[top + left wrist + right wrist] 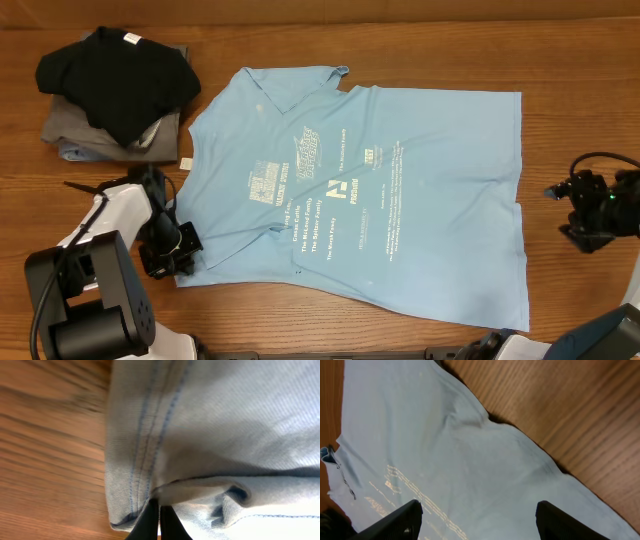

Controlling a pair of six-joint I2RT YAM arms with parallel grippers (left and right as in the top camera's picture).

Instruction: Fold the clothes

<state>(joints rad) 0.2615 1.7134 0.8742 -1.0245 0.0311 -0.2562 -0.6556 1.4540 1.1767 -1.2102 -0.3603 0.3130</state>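
Light sky-blue short-sleeved T-shirt (pixel 400 200) with white print lies face up and mostly flat across the middle of the brown wooden tabletop (pixel 560 60). Collar toward the left edge, a few soft creases near the near-left corner.

Handling, as a judgement: thin knit, light, limp. It will drape and slide easily on the wood, and it will not hold a crease unless laid down and smoothed. Best taken at stitched edges and corners, where the doubled hem gives the fingers something to bite. A pinch in mid-panel would only pull up a tent.

Left gripper (pixel 185 245) sits at the T-shirt's near-left corner. In the wrist view its fingers are drawn almost together (pixel 159 522), with a ridge of hemmed cloth bunched at the tips. I read that as pinched onto the edge.

Right gripper (pixel 572 205) is just off the T-shirt's right edge, apart from the cloth in the overhead view. Its fingers are spread wide (pixel 479 519) and hold nothing.

Far-left corner: a crumpled black shirt (pixel 110 70) on top of grey folded garments (pixel 65 130), clear of the work.
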